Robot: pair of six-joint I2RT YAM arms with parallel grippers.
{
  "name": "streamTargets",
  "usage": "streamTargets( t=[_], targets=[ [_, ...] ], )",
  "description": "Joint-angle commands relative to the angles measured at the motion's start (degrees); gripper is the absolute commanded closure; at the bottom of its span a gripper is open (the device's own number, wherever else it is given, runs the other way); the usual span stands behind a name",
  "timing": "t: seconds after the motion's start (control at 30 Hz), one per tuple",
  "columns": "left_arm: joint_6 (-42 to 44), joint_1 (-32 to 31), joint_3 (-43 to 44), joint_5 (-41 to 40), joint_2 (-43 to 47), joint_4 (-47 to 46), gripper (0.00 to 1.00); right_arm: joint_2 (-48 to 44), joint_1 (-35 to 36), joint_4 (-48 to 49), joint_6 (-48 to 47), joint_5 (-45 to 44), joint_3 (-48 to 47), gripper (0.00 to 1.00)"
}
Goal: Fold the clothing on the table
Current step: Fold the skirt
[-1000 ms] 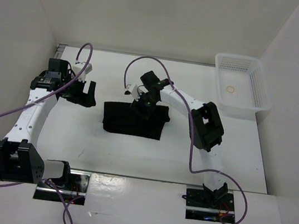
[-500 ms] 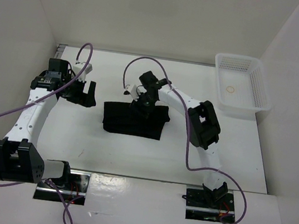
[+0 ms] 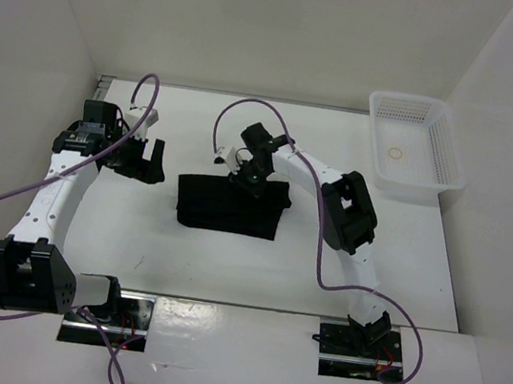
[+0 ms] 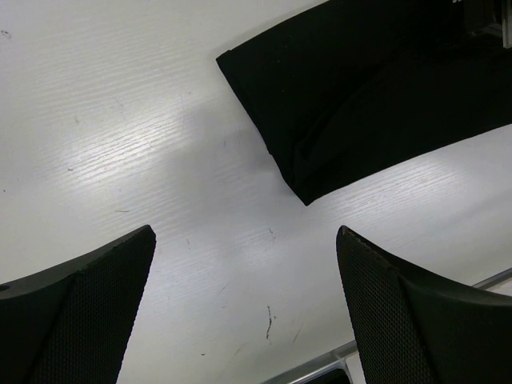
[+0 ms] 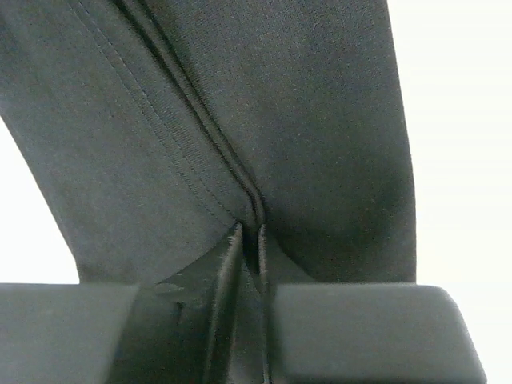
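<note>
black clothing (image 3: 225,209) pinched in right gripper (image 5: 251,254); left gripper (image 4: 244,234) spread wide above the table (image 3: 403,248).

One clothing item (image 3: 225,211), one table (image 3: 180,248), one mesh basket (image 3: 414,186), one orange ring (image 3: 396,153), two robot arms (image 3: 57,201) (image 3: 354,216).

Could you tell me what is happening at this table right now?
The robot is folding a black garment that lies partly folded on the white table. The right gripper has its fingers closed on a fold at the garment's middle. The left gripper hovers open over bare table to the garment's left, holding nothing.
</note>
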State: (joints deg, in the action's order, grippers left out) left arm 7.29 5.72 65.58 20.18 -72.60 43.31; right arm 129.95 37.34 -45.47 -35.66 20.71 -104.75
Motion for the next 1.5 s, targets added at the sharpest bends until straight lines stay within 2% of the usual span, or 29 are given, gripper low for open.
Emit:
streamTargets(
  t=[0.0,0.1,0.27,0.6,0.93,1.2,1.4,1.47],
  targets=[
    [0.09,0.26,-0.28,1.17,-0.61,-0.33,0.0,0.48,-0.25,-1.9,-0.55,1.44,-2.57,0.85],
    [0.09,0.26,-0.28,1.17,-0.62,-0.33,0.0,-0.14,-0.25,-1.9,-0.55,1.44,-2.57,0.93],
    [0.09,0.26,-0.28,1.17,-0.62,-0.33,0.0,-4.61,-0.25,-1.9,0.15,0.91,-2.57,1.0],
    [0.09,0.26,-0.28,1.7,-0.62,-0.33,0.0,-13.22,1.94,-1.9,0.77,0.3,2.36,0.97],
    [0.09,0.26,-0.28,1.7,-1.14,0.2,0.0,-15.08,8.09,-7.61,-1.08,0.3,8.68,0.96],
    [0.09,0.26,-0.28,2.23,-1.14,0.2,0.0,-16.13,11.09,-15.77,-6.35,6.18,10.54,0.9],
    [0.09,0.26,-0.28,2.23,-1.14,0.2,0.0,-16.13,12.14,-22.11,-9.69,7.24,10.53,0.72],
    [0.62,0.26,-0.28,2.23,-1.14,0.2,0.0,-16.65,12.14,-22.9,-10.92,7.85,11.23,0.58]
  ],
)
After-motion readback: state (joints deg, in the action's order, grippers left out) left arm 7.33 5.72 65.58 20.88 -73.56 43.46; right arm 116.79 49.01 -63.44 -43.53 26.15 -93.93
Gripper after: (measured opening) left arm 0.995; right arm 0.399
